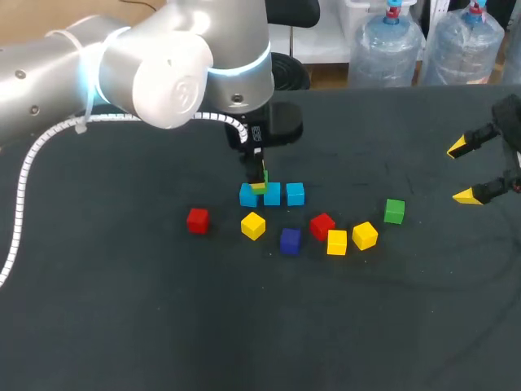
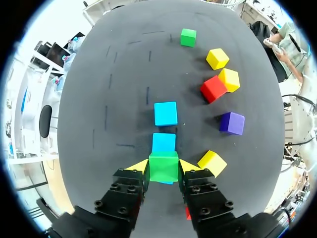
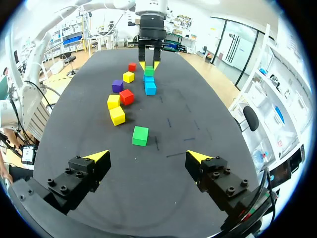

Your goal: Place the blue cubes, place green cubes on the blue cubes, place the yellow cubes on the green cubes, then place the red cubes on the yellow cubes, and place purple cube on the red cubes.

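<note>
Three blue cubes (image 1: 271, 194) stand in a row at the table's middle. My left gripper (image 1: 259, 181) is shut on a green cube (image 2: 163, 166), held over the gap between the row's left end cube (image 1: 247, 195) and the middle one; whether they touch I cannot tell. Ahead of the fingers lies the right end blue cube (image 2: 163, 142) (image 2: 165, 113). A second green cube (image 1: 394, 211) sits to the right. Loose yellow cubes (image 1: 253, 225) (image 1: 336, 242) (image 1: 365, 235), red cubes (image 1: 197, 220) (image 1: 321, 225) and a purple cube (image 1: 290, 239) lie in front of the row. My right gripper (image 1: 464, 171) hovers open and empty at the far right.
The dark table (image 1: 122, 309) has wide free room at the front and left. In the right wrist view the loose green cube (image 3: 140, 135) is the nearest thing ahead of the right gripper (image 3: 148, 158), with bare table between them.
</note>
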Robot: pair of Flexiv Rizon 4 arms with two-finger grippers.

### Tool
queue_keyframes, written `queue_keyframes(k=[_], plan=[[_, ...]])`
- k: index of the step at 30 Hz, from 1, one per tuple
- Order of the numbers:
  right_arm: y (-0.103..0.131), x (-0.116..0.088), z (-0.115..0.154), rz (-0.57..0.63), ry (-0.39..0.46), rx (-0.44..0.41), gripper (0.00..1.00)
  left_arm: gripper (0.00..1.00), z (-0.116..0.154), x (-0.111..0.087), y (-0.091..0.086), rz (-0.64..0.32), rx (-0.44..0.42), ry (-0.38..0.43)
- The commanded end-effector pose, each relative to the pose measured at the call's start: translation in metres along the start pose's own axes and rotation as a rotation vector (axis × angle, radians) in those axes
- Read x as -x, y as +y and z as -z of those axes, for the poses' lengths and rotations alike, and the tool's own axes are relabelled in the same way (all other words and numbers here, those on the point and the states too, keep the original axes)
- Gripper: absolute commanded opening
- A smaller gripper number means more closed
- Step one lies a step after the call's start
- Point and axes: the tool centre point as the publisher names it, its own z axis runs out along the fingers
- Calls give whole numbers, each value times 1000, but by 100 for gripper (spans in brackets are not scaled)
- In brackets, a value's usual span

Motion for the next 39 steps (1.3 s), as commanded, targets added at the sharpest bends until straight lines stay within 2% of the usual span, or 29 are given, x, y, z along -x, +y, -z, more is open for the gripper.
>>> queue_keyframes(k=[1, 4, 7, 17, 27, 31, 39], plan=[[-1, 0, -1, 1, -3, 1, 100, 0, -1, 0, 3, 0, -6, 5], [-1, 0, -1, 1, -3, 1, 100, 1, -1, 0, 3, 1, -7, 7], [-1, 0, -1, 1, -3, 1, 100, 6, -1, 0, 3, 1, -8, 8], [-1, 0, -1, 1, -3, 1, 100, 6, -1, 0, 4, -3, -7, 7], [-1, 0, -1, 1, -3, 1, 100, 10, -1, 1, 3, -6, -9, 11], [-1, 0, -1, 1, -3, 1, 100, 17, -1, 2, 3, -5, -9, 13], [-1, 0, -1, 1, -3, 1, 100, 40, -1, 2, 4, -5, -10, 15]])
